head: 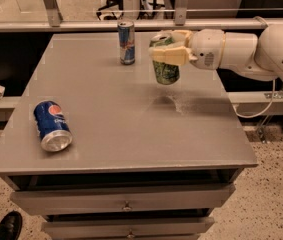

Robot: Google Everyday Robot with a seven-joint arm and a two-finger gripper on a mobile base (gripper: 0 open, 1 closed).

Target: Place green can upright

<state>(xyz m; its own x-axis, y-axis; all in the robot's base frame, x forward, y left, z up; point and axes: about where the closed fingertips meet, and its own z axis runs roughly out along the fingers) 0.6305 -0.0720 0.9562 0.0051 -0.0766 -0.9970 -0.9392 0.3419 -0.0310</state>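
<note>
Above the bench [106,119], toward its far right corner, the gripper [169,45] clasps the green can [167,72] upright, off the surface.

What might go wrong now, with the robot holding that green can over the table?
The gripper holds the green aluminium drink can in its jaws, clear above the grey table. If released from there, the can might land crooked and topple. The slim blue-and-silver can stands upright close beside it, so a sideways drift may knock that one over.
</note>
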